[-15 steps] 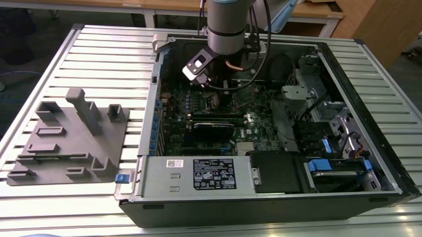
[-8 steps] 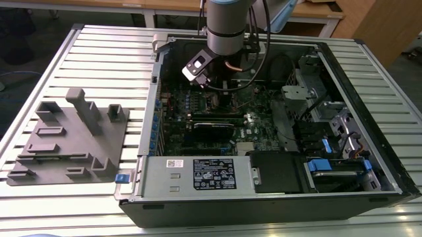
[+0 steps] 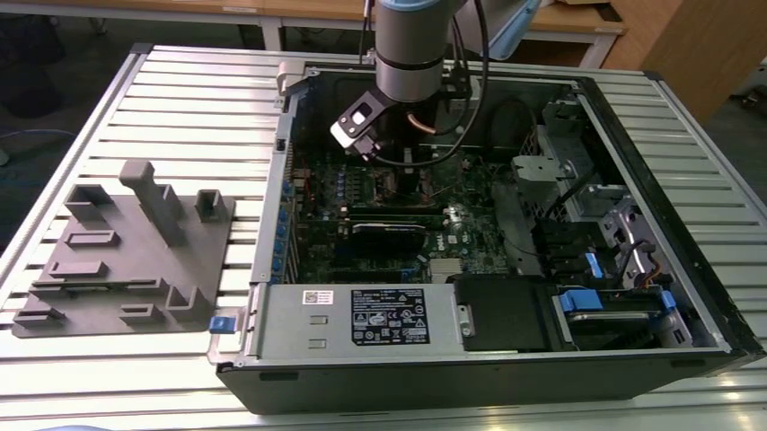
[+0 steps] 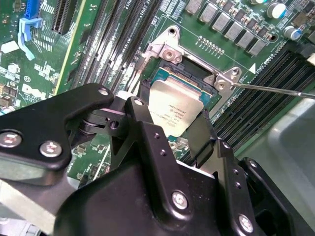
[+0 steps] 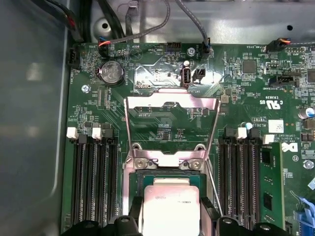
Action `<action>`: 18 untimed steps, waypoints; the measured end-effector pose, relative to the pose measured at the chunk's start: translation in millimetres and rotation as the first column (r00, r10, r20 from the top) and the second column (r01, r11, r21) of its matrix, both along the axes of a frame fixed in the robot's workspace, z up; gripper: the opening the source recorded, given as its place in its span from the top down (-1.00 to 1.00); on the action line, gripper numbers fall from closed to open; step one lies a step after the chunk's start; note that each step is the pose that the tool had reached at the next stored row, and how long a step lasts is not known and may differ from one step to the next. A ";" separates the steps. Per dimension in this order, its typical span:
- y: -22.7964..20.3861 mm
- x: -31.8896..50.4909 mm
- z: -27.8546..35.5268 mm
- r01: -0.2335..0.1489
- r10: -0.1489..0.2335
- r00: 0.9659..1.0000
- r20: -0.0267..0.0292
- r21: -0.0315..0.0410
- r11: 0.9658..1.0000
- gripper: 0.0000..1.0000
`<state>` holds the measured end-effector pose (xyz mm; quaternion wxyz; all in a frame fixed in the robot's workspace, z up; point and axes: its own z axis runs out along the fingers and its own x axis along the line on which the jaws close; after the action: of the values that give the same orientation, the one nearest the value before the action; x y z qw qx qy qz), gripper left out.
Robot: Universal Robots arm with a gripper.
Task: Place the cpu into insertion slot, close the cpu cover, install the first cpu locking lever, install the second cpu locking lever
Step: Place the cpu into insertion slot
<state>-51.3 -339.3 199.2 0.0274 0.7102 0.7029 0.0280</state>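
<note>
Alignment over the socket was what mattered at this moment. The gripper [image 4: 171,120] hung straight above the insertion slot [image 4: 189,69]. The cpu [image 5: 170,204] sat squarely between its two black fingers [image 4: 142,123], which lay against opposite edges of the chip, so I judged the gripper to be clamped on it. The cpu lay flat, metal face up, directly over the slot's opening, with its edges parallel to the slot's rim. Whether it was fully seated or a shade above the contacts could not be told. Being square, the chip had no long axis, so squareness to the slot was the only orientation that counted.

The cpu cover [image 5: 147,102] stood swung back on its hinge, at the edge of the slot away from the gripper's body and well clear of the chip. A thin wire lever [image 4: 275,91] stuck out beside one corner of the slot and appeared unlatched.

In the exterior view the arm [image 3: 411,45] reached down into the open computer case [image 3: 701,251], at about 11 o'clock from the case's middle. From the gripper, a labelled grey box [image 3: 359,314] lay at 6 o'clock. A grey moulded fixture [image 3: 120,242] rested on the tabletop [image 3: 180,90] at about 8 o'clock.
</note>
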 end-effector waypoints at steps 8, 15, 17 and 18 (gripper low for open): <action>0.1 -0.1 -2.4 0.007 -0.007 1.000 0.000 0.000 1.000 -0.08; 0.1 -0.1 -3.3 0.006 -0.006 1.000 0.000 0.000 1.000 -0.08; 0.1 -0.1 -3.4 -0.001 0.001 1.000 0.000 0.000 1.000 -0.08; 0.2 -0.1 -3.4 -0.005 0.005 1.000 0.000 0.000 1.000 -0.08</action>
<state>-51.4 -339.1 195.8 0.0272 0.7083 0.7048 0.0282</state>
